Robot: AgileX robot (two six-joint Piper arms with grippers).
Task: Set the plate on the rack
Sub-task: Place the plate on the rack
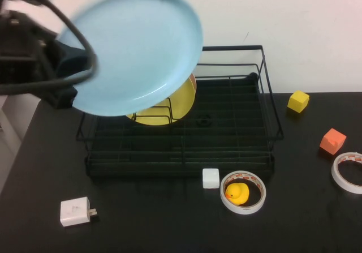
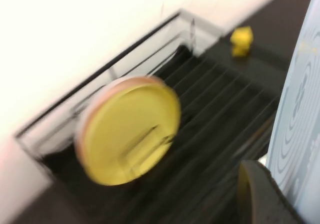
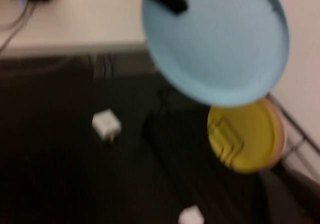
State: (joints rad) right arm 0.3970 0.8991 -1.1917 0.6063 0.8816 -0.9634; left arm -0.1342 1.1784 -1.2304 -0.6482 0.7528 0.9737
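My left gripper (image 1: 69, 74) is shut on the left rim of the light blue plate (image 1: 136, 49). It holds the plate tilted in the air above the back left part of the black wire rack (image 1: 237, 145). In the left wrist view the plate (image 2: 300, 119) fills the edge beside one finger (image 2: 252, 194). The right wrist view shows the plate (image 3: 220, 43) held from above, over the rack. My right gripper (image 3: 295, 199) is out of the high view and shows only as a dark shape in its wrist view, away from the plate.
A yellow plate (image 1: 169, 106) and a pale pink plate (image 1: 193, 83) behind it stand in the rack's dividers. In front of the rack lie a white charger (image 1: 75, 211), a white cube (image 1: 210, 178) and a tape roll (image 1: 243, 205) around a yellow duck (image 1: 237, 192). At the right are a yellow cube (image 1: 298, 101), an orange block (image 1: 332, 140) and a second tape roll (image 1: 348, 172).
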